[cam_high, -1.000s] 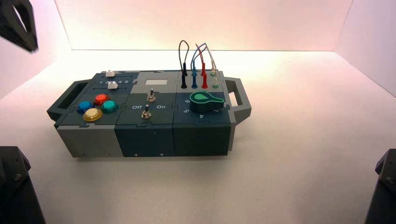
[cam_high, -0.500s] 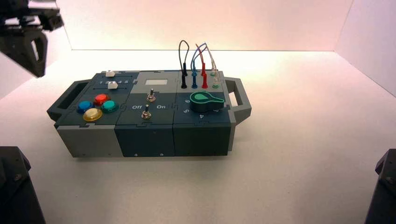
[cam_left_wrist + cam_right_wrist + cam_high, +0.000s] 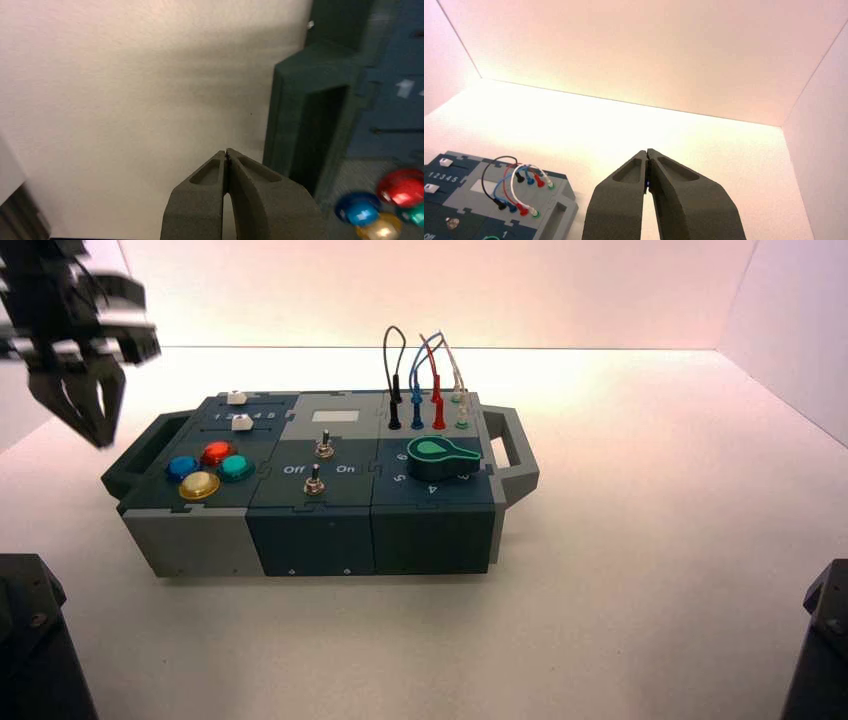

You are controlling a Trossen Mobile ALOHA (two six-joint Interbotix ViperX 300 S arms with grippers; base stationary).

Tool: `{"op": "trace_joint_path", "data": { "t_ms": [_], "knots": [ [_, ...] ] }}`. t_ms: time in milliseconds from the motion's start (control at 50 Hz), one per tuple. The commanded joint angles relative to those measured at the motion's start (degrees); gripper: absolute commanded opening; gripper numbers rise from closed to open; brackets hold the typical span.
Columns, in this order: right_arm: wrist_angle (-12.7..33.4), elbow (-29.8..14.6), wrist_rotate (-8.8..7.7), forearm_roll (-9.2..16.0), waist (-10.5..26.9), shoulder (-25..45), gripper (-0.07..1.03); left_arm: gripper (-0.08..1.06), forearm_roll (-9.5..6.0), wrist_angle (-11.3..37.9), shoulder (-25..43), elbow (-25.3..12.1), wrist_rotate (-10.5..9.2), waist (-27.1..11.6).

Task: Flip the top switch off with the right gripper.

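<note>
Left gripper [image 3: 103, 444] was at work, closed and empty, in the air just beside the box's left handle [image 3: 140, 455]. Right gripper [image 3: 647, 151] was idle, closed, off to the box's right. Top switch [image 3: 324, 445], a silver toggle, stood mid-box on the dark panel [image 3: 285, 455], behind the Off/On toggle [image 3: 314, 482].

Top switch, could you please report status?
Left claw shut, near left handle. Right claw shut, clear of the box. Top switch untouched, nothing over it.
</note>
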Motion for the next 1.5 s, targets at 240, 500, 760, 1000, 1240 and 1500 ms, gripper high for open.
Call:
{"op": "trace_joint_path", "data": {
  "t_ms": [240, 500, 760, 1000, 1240, 1500],
  "knots": [
    [-0.9, -2.1, 0.18, 0.0, 0.0, 0.3, -0.02, -0.03, -0.18, -2.9, 3.3, -1.1, 0.18, -3.6],
    [-0.7, -2.1, 0.18, -0.1, -0.1, 0.7, -0.02, -0.03, -2.2, -3.1, 2.4, -1.8, 0.09, -9.9],
    [-0.4, -2.0, 0.26, 0.0, -0.1, 0.7, -0.02, -0.03, -5.1, -2.0, 1.9, -4.3, -0.18, -17.0],
    [0.0, -2.0, 0.26, 0.1, -0.1, 0.7, -0.02, -0.03, -8.09, -0.1, 1.6, -6.9, -0.18, -21.9],
    [0.9, -2.1, 0.35, 0.4, -0.1, 1.2, -0.02, -0.03, -10.11, 1.6, 1.1, -8.5, -0.09, -26.2],
    [4.4, -3.3, 0.18, 2.5, 1.8, 4.4, -0.02, -0.03, -10.02, 1.1, -1.5, -9.1, -0.09, -27.3]
  ]
}}
